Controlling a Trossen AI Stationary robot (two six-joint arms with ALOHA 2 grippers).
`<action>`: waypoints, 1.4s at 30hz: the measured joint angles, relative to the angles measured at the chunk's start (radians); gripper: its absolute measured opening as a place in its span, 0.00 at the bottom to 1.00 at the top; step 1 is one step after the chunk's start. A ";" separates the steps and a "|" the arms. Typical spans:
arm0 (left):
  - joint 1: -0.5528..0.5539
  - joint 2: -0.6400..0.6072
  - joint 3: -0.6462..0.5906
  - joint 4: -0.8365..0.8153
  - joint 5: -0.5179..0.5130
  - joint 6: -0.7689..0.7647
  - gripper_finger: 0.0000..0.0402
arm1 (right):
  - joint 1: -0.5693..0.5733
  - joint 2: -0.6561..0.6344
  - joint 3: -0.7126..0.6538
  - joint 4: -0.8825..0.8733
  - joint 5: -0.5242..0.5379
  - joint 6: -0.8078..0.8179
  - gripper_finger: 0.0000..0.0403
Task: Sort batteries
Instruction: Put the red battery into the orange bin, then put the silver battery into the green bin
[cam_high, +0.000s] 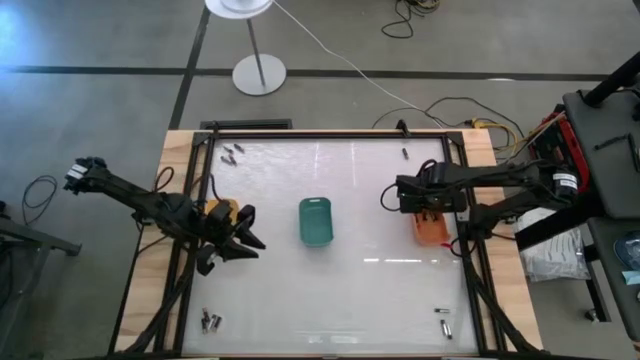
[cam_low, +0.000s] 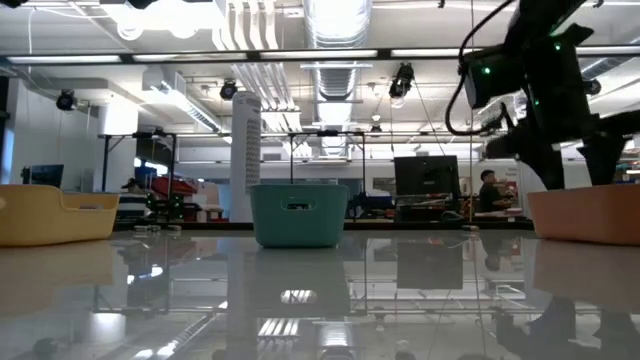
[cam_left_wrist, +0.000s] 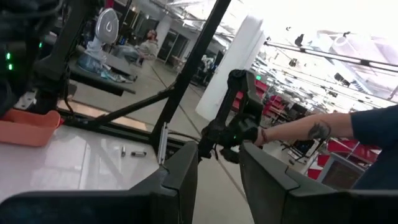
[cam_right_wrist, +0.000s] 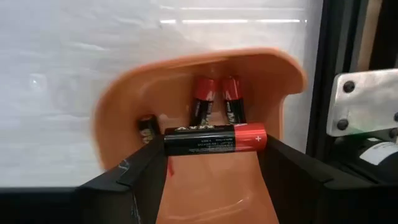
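Your right hand (cam_right_wrist: 211, 163) over the orange tray (cam_right_wrist: 124, 106), gripping a battery (cam_right_wrist: 214, 139) crosswise, left hand (cam_left_wrist: 219, 177) narrow, empty, by the surface's left edge

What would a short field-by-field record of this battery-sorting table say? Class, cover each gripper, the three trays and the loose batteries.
right gripper: over orange tray, shut on black-and-red battery
orange tray contents: three batteries visible
left gripper: open, empty, beside yellow tray
green tray: table centre
loose batteries: far-left group, near-left group, near-right group, one at far edge
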 joint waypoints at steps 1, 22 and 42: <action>0.000 -0.005 0.000 -0.003 0.000 0.002 0.25 | 0.000 0.000 -0.015 0.018 -0.007 0.000 0.56; 0.000 -0.034 0.000 -0.042 -0.007 -0.030 0.25 | -0.001 -0.004 -0.152 0.205 -0.059 -0.008 0.60; 0.000 -0.080 0.000 -0.028 -0.008 0.029 0.25 | 0.288 -0.039 0.237 -0.057 0.171 0.222 0.71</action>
